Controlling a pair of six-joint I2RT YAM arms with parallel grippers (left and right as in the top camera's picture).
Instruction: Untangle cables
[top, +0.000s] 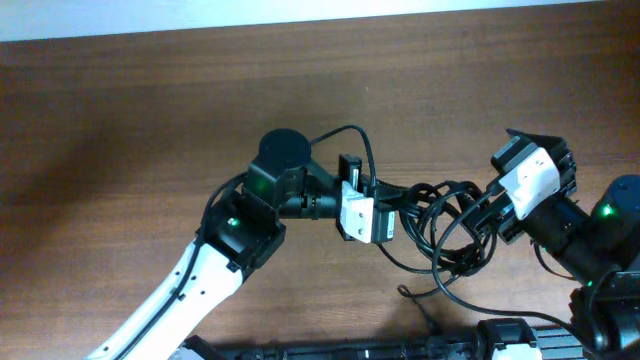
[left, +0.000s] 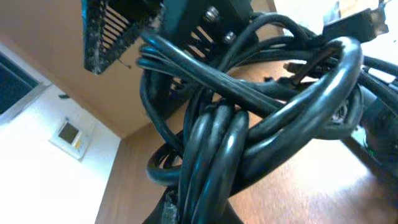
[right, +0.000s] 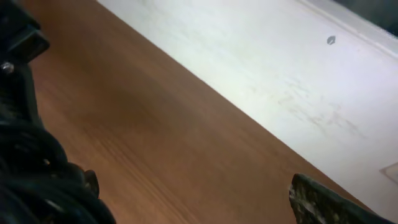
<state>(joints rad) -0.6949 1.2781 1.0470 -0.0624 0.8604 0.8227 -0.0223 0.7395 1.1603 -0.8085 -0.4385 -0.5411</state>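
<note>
Your left fingers (left: 102, 37) are deep in the cables (top: 445, 215). In the left wrist view one ribbed pad stands at the top and thick black loops fill the middle and right. Most likely these fingers press on a strand and do not only stand among the strands. Your right fingers (right: 314, 202) are wide apart. Bare worktop (top: 150, 100) shows between them, and the bundle lies against the finger on the left of that view.

From above, the cables sit as one knotted bunch between the two arms, right of the middle of the worktop. One loose strand (top: 440, 283) trails toward the near edge.

The danger, in my judgement, is pulling before a single strand is separated. If the right fingers close where they are, they may take several loops together. Drawing the arms apart would then tighten the knot rather than open it. Loops could also hook around the left fingers and drag the whole bunch. The black wire (top: 352, 132) arching over the left wrist seems to belong to the arm, so do not catch it.
</note>
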